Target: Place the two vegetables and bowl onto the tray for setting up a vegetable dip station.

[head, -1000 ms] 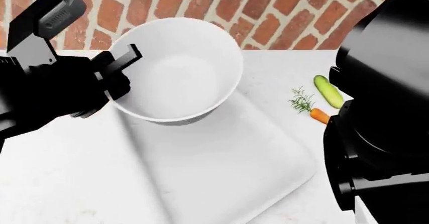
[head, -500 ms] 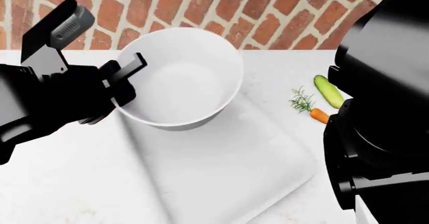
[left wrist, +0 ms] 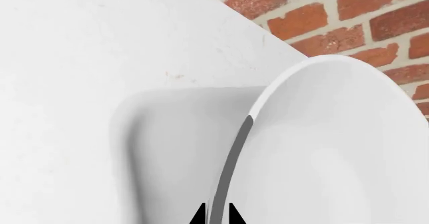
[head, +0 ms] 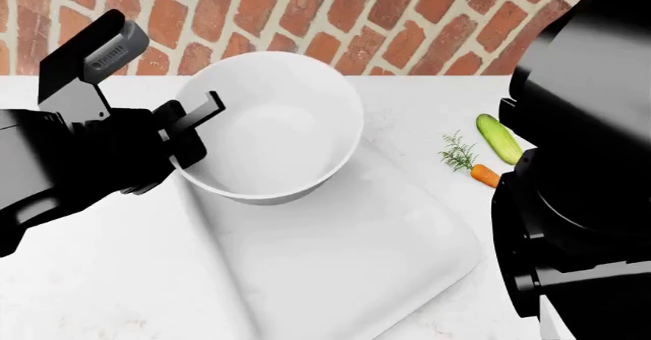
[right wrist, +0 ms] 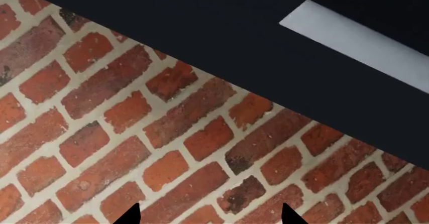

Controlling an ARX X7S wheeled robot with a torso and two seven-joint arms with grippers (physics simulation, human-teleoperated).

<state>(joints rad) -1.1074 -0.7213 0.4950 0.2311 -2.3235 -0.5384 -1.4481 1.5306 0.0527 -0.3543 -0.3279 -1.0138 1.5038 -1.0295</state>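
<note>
Over the tray's (head: pixel 407 279) far end, my left gripper (head: pixel 194 130) pinches the bowl's (head: pixel 280 126) rim for lowering; right gripper's (right wrist: pixel 209 221) fingers wide.

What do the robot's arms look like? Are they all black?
Mostly black. The left arm is blocky and glossy black, with a grey ribbed piece on top and flat dark fingers on its tool. The right arm is big, rounded and shiny black. No cables or markings show.
</note>
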